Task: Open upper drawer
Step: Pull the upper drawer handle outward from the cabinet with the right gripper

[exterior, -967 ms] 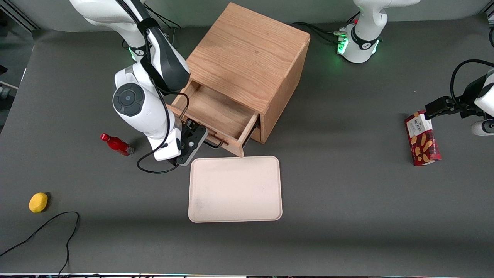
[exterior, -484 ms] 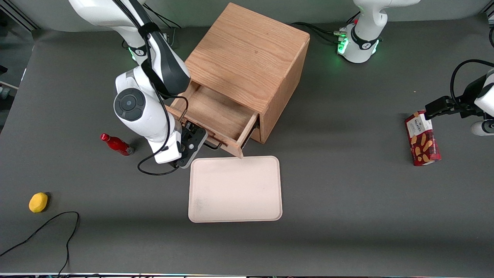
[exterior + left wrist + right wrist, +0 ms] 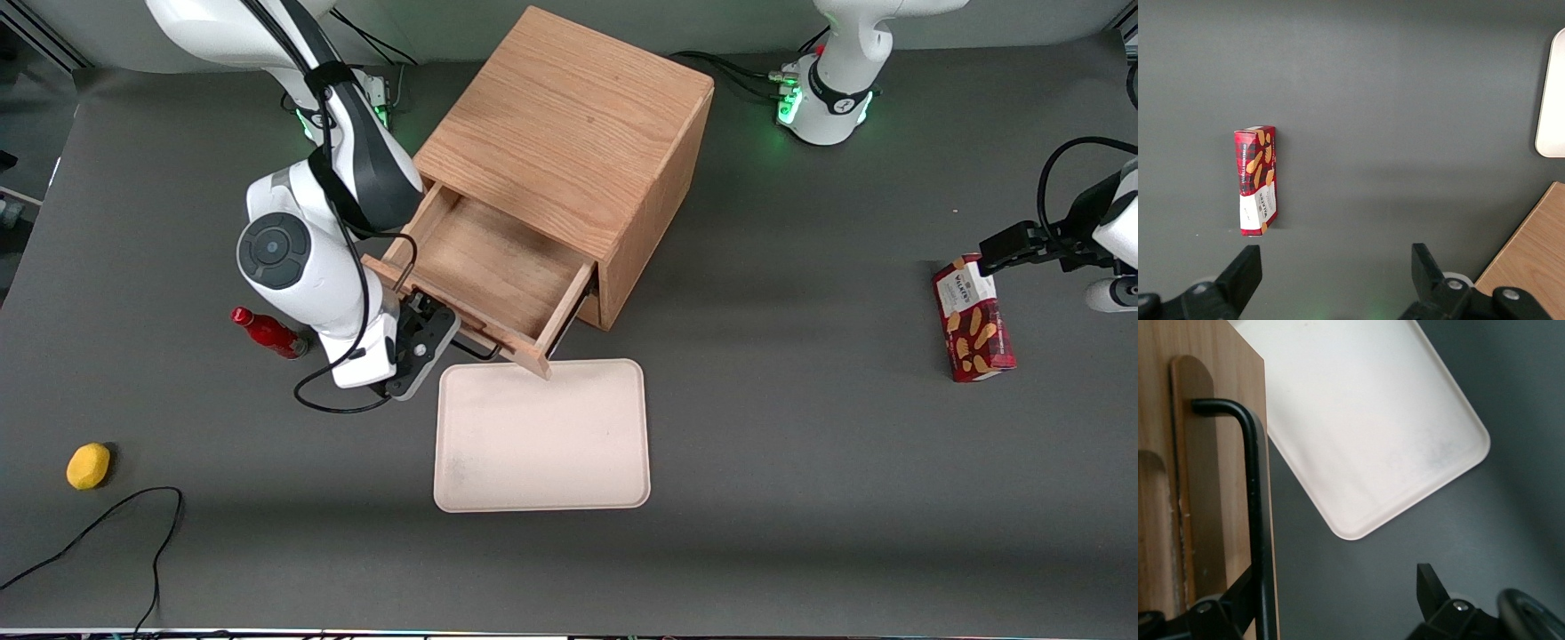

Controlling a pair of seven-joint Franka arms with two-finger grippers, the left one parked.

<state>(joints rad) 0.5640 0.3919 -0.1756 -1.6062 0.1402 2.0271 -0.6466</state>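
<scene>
Drawer travel grew since a second ago | upper drawer [image 3: 484, 271] stood well out of cabinet [image 3: 578, 124], front edge over tray [image 3: 542, 436] | hand [image 3: 433, 327] at handle [image 3: 1251, 500], fingers apart around it | opening nearly complete

End effector [image 3: 437, 331] fingertips hidden, handle [image 3: 1253, 513] cropped.

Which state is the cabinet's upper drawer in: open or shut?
Open: the upper drawer juts out, bare floor showing, pincer at its handle.

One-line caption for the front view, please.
Gripper at the handle of the pulled-out upper drawer, above a beige tray.
</scene>
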